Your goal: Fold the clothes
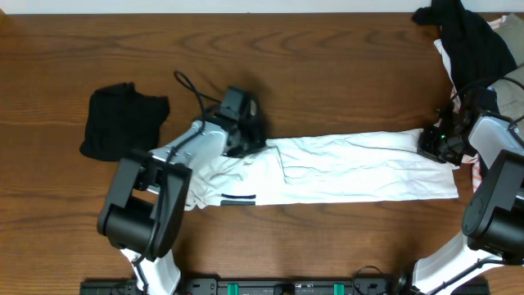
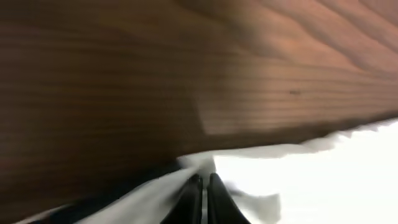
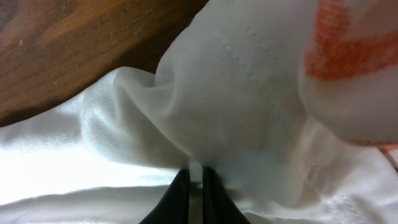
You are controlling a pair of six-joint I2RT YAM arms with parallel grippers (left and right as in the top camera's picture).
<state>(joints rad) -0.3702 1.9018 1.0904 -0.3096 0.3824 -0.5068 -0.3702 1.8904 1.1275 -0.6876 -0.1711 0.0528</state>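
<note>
Flat, wrinkled white shirt [image 1: 344, 168], lengthwise.

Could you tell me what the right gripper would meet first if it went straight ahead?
Most likely the bunched fold of the white shirt that the right gripper is shut on, rising just beyond its tips; the red-striped garment sits off to the side.

The shirt [image 1: 352, 168] is white, with short black stripe marks [image 1: 238, 198] near its lower left hem. Left of the shirt lies a black garment [image 1: 123, 121], and above the shirt's right end is a second black garment [image 1: 475, 41]. At that same end a striped cloth [image 3: 354, 43] is white with orange-red bands. Around the shirt the table [image 1: 327, 65] is brown wood with darker grain.
</note>
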